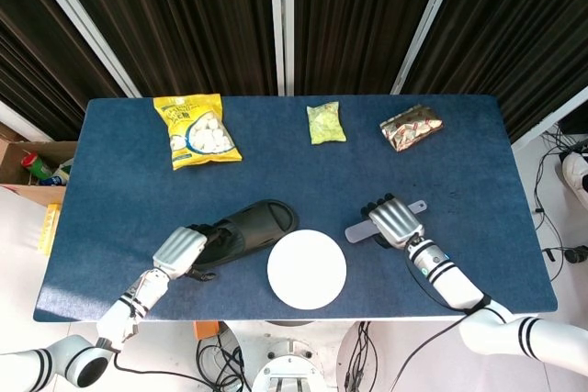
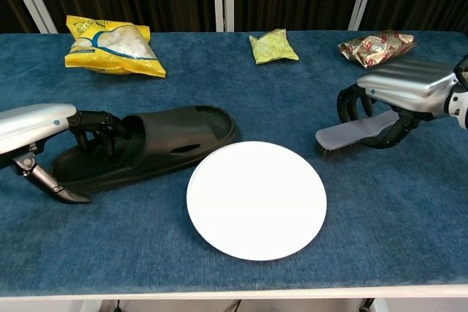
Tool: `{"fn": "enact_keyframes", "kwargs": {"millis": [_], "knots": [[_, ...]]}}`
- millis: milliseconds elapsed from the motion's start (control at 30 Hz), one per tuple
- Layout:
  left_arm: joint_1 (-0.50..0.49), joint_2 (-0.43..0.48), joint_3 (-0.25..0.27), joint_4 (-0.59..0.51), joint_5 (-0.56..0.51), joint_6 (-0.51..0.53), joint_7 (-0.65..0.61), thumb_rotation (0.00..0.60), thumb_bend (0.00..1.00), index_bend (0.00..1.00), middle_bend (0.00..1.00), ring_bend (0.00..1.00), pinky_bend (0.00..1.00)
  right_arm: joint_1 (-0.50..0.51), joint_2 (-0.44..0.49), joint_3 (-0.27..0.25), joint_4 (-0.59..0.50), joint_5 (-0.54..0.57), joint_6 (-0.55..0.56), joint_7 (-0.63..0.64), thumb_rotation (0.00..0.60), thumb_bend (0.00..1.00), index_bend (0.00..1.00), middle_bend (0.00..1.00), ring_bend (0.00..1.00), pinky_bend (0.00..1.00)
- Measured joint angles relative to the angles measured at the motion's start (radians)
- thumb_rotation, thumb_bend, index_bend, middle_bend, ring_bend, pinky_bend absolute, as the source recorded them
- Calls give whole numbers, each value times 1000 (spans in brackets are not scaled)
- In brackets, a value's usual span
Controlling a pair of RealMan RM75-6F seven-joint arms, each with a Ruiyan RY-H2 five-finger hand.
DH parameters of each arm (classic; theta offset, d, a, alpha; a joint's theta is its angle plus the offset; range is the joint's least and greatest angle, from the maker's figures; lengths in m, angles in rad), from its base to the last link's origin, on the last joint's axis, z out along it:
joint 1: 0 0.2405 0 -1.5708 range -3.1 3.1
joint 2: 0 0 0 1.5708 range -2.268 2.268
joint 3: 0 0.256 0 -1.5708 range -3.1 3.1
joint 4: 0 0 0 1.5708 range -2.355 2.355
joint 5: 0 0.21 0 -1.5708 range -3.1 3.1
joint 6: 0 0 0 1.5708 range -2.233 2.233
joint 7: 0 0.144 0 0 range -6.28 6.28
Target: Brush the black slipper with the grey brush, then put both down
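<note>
The right hand (image 2: 406,91) curls around the brush (image 2: 356,134); the left hand (image 2: 45,128) holds the slipper (image 2: 153,144) heel. Both look light; the slipper probably bends, so grip it firmly.

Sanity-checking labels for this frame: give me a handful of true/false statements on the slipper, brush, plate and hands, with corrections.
1. The left hand has its fingers inside the black rubber slipper. True.
2. The grey plastic brush lies on the round white plate. False: it is on the blue table cloth, right of the plate.
3. The right hand is over the brush handle, fingers curled around it. True.
4. The slipper rests on the plate. False: it lies beside it on the cloth.
5. The yellow snack bag is by the right hand. False: far left.
</note>
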Motion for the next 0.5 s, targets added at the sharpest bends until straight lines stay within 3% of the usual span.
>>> {"fn": "enact_keyframes", "kwargs": {"millis": [267, 500], "knots": [[-1, -1, 1, 5, 2, -2, -9, 573, 58, 238, 388, 296, 381, -26, 42, 20, -10, -74, 94, 129, 600, 477, 838, 656, 550, 509], [-3, -8, 2, 11, 2, -10, -10, 567, 57, 237, 388, 296, 381, -10, 77, 88, -74, -105, 139, 167, 600, 477, 890, 696, 591, 557]]}}
